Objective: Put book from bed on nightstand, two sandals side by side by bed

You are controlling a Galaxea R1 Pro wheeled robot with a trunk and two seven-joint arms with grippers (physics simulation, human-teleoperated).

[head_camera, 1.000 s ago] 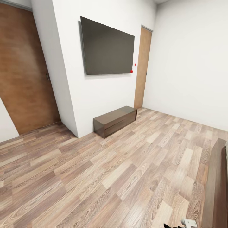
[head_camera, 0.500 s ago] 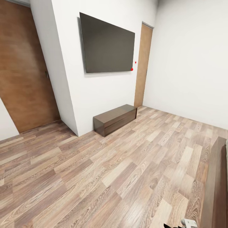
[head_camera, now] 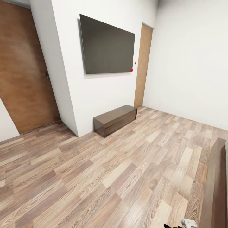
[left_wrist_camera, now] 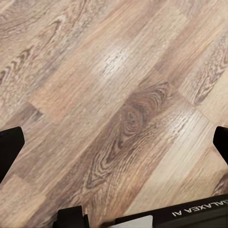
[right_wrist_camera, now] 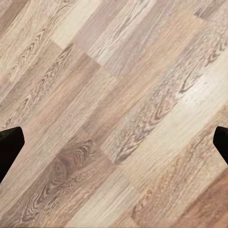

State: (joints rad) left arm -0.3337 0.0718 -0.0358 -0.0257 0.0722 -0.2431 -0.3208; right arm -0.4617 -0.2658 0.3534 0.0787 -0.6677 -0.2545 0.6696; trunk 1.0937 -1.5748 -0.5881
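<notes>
Across the bedroom's wood-plank floor (head_camera: pixel 104 177) I face a white wall carrying a dark flat screen (head_camera: pixel 107 46). A low dark brown cabinet (head_camera: pixel 115 120) sits on the floor against that wall, below the screen. A brown door (head_camera: pixel 23 69) stands at the left and a narrower door (head_camera: pixel 143 66) beyond the cabinet. The bed (head_camera: pixel 217 190) shows as a strip of dark brown frame along the right edge of my head view.

Where the book and the two sandals are I cannot tell from here.

My left gripper (left_wrist_camera: pixel 114 142) and my right gripper (right_wrist_camera: pixel 114 142) both point down at bare planks, fingers spread wide, holding nothing.

Main risk as I judge it: the bed frame is close on my right, so turning toward it could clip my base or right arm. I might also mistake the cabinet under the screen for a nightstand.
</notes>
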